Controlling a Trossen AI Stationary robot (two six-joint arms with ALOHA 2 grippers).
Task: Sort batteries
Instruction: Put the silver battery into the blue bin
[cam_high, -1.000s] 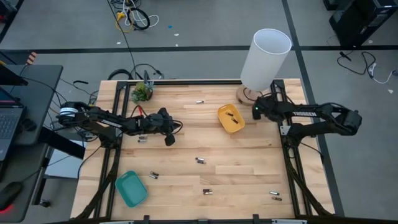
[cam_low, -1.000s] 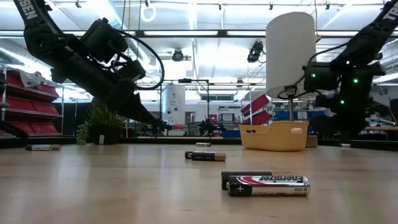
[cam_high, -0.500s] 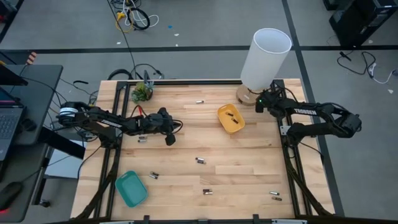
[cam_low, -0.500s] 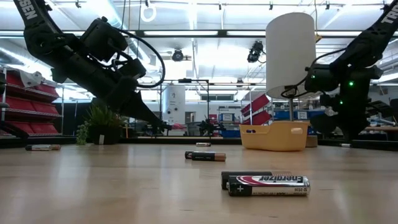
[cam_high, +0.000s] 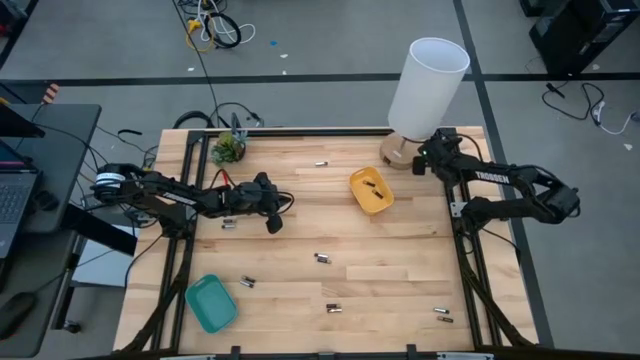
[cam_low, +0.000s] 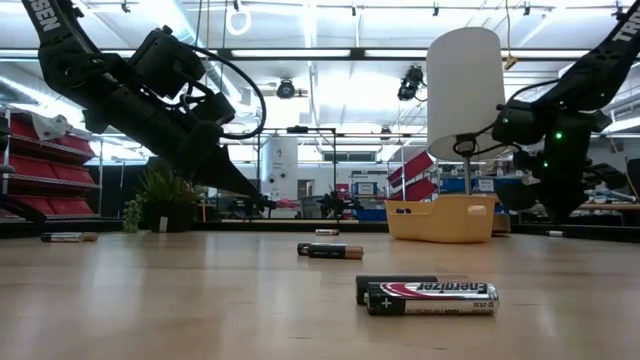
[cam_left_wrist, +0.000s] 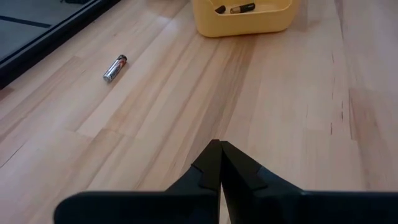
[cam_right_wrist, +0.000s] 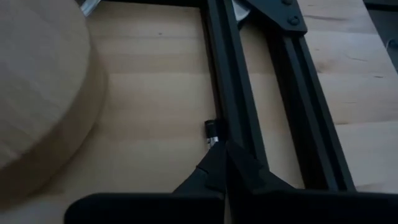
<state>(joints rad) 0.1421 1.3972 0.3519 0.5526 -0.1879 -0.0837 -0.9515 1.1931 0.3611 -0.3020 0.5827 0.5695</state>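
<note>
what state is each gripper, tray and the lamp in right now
left gripper: shut, empty, above bare wood
right gripper: shut, empty, by the lamp base
yellow tray: upright, batteries inside
teal tray: upright, empty
lamp: standing upright

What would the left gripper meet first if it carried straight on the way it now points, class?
Probably the table top, short of the yellow tray: the shut left gripper points across bare wood toward it, and the battery lies off to one side. Depth is uncertain.

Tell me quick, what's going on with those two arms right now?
Left gripper jaws shut, empty, mid-table. Right gripper jaws shut, by the lamp. Two batteries in yellow tray; others loose. Nothing blocking.
</note>
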